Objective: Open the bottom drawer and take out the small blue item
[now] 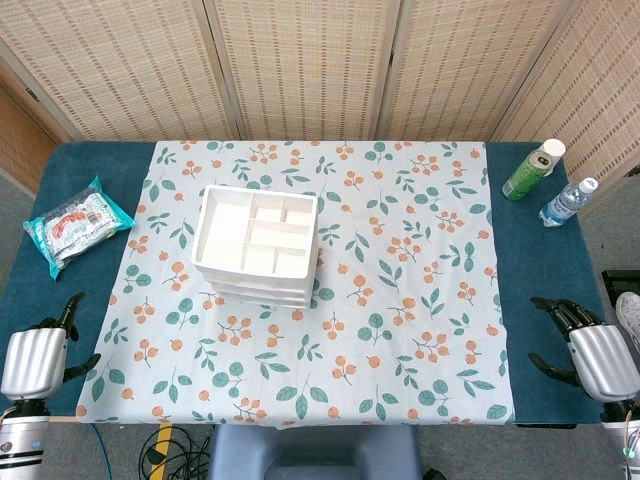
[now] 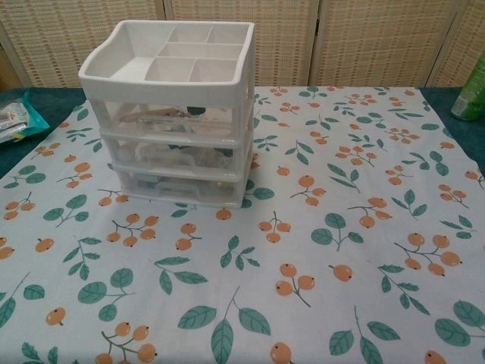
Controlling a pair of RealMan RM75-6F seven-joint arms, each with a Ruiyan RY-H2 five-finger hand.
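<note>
Two hands rest empty with fingers spread at the table's near corners, the left hand [image 1: 38, 358] and right hand [image 1: 592, 352] both well clear of the drawer unit [image 2: 173, 114]. Its bottom drawer [image 2: 176, 189] sits pushed in on the leaf-print cloth [image 1: 400, 300]; the blue item cannot be made out. Farther back stand a green bottle [image 1: 533, 170] and a clear bottle [image 1: 567, 202], right.

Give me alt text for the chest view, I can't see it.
A white three-drawer organizer with a divided top tray stands left of centre on a cloth printed with leaves and orange berries, all drawers closed. A green bottle shows at the right edge; no hands appear.
</note>
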